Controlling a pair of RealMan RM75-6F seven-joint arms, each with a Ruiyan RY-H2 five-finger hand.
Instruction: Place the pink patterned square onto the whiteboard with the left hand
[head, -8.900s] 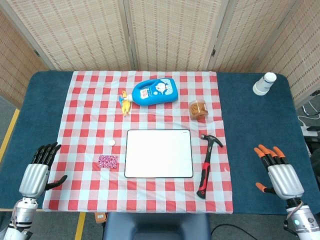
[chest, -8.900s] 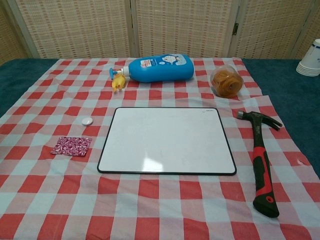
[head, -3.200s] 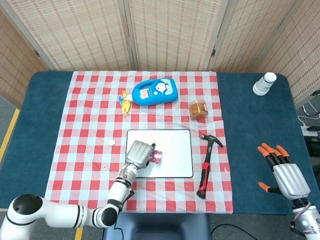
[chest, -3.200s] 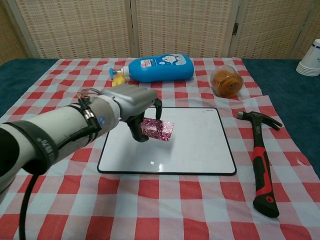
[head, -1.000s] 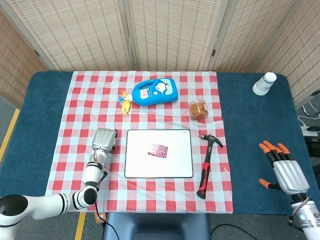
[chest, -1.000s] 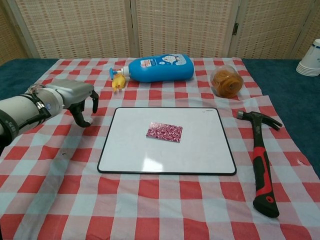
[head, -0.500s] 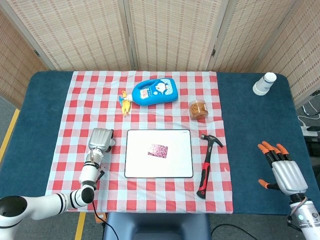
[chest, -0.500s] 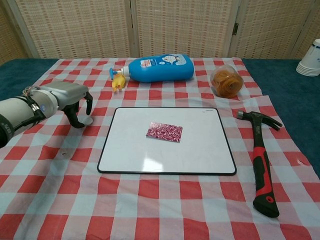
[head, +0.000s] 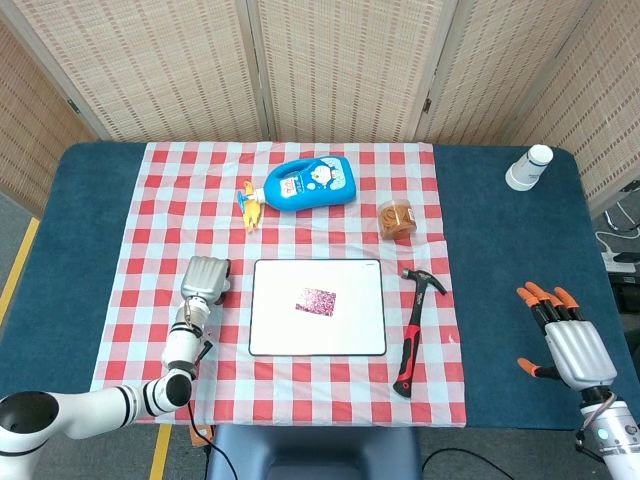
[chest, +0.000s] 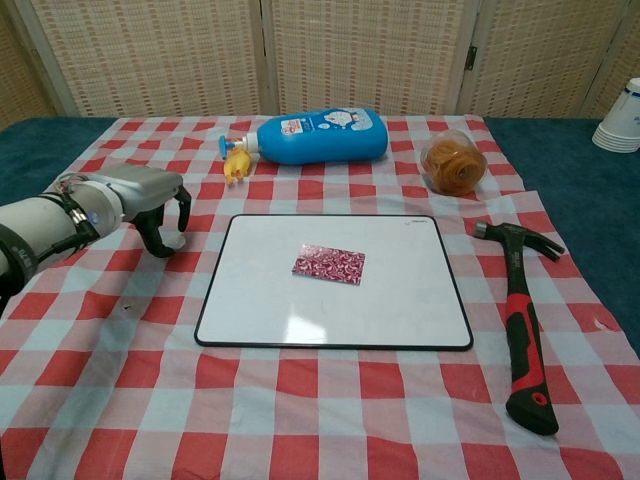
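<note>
Item 1, my left hand (chest: 150, 205): empty, fingers curled downward with clear gaps between them, over the checked cloth (chest: 300, 420) just off the left edge of the whiteboard (chest: 400, 300).

Item 2, pink patterned square (chest: 329, 266): flat on the whiteboard near its middle, to the right of my left hand and well apart from it; nothing touches it.

Item 3, small white disc (chest: 176, 241): on the cloth directly beneath the left hand's fingertips; I cannot tell whether they touch it.

Item 4, blue bottle (chest: 318, 136): lying on its side, beyond the left hand and to its right, blue pump (chest: 236, 161) pointing back toward the hand's side.

Item 5, round jar (chest: 453, 162): beyond the whiteboard's far right corner.

Item 6, hammer (chest: 523, 320): on the cloth right of the whiteboard, between the board and my right hand.

Item 7, my right hand (head: 563, 338): empty, fingers spread wide, over the blue table (head: 500, 260) well right of the cloth.

Item 8, paper cups (head: 528, 167): far beyond the right hand.
</note>
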